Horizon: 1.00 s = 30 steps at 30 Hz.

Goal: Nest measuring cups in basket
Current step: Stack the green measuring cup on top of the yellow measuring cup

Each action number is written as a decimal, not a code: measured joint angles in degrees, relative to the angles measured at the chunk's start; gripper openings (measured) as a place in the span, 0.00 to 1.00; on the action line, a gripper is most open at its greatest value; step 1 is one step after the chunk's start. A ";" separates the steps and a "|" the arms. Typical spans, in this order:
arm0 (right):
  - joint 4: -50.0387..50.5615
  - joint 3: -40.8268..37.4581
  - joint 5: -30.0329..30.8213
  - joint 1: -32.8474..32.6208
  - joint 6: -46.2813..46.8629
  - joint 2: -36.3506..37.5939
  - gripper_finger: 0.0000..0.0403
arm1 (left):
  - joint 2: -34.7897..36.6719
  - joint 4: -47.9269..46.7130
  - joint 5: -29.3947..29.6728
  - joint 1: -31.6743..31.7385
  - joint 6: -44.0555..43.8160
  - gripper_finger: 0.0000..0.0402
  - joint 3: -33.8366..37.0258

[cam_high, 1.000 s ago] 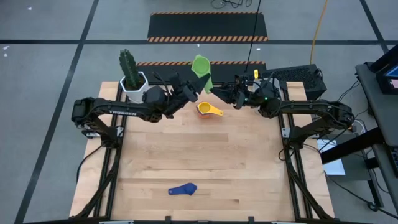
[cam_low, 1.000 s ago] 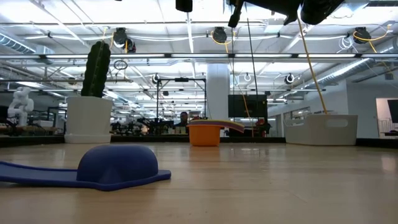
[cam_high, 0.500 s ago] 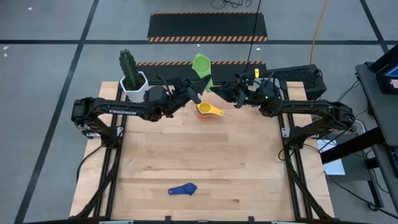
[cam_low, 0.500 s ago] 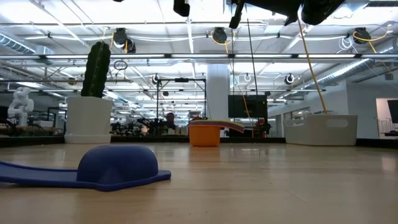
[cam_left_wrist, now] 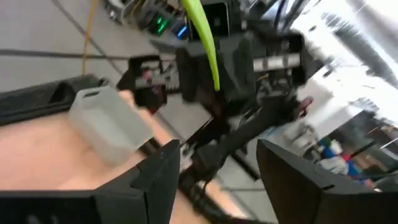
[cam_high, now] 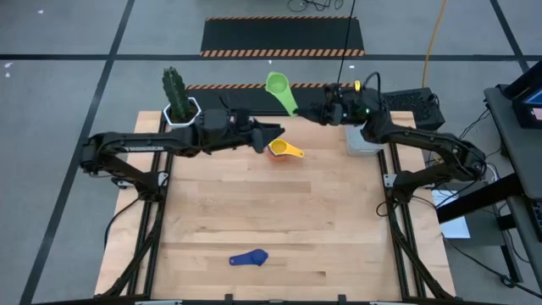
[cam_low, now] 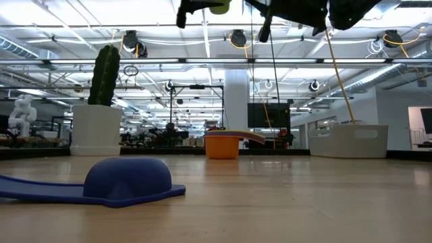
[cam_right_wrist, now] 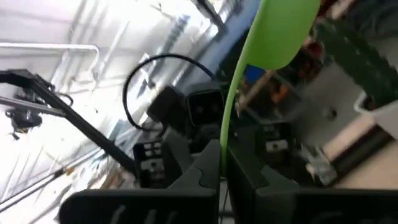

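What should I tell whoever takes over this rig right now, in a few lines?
Right gripper: shut on the green cup by its handle, held high behind the table's far edge.
Left gripper: open, empty, beside the orange and yellow cups stacked mid-table.
Dark blue cup: near the front edge.
Basket: far right.
Left: green, the stack and dark blue all still need to go into the basket.

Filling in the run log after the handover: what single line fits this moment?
stage: green cup handed over | right gripper: shut on green cup, raised | left gripper: open, above yellow cup | basket: below right arm
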<state>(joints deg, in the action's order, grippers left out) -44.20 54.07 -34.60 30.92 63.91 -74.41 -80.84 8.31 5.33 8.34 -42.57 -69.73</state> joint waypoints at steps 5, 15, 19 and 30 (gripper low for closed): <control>12.14 3.19 -12.32 5.18 -2.08 0.04 0.00 | 3.56 -12.13 -1.45 0.00 -3.01 0.52 0.00; 24.02 4.37 -28.79 11.54 -8.99 -2.63 0.00 | 5.60 -28.50 -2.88 -1.36 -1.71 0.40 0.00; 24.08 4.37 -33.60 12.13 -10.91 -5.66 0.00 | 5.07 -29.89 -3.87 -1.72 -1.71 0.37 -0.01; 24.35 4.37 -38.94 12.83 -19.82 -17.32 0.00 | 5.10 -30.09 -3.84 -1.70 -0.96 0.34 0.02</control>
<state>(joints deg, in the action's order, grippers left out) -19.84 58.43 -73.54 43.75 44.08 -91.72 -75.75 -21.78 1.50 6.63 -43.53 -69.71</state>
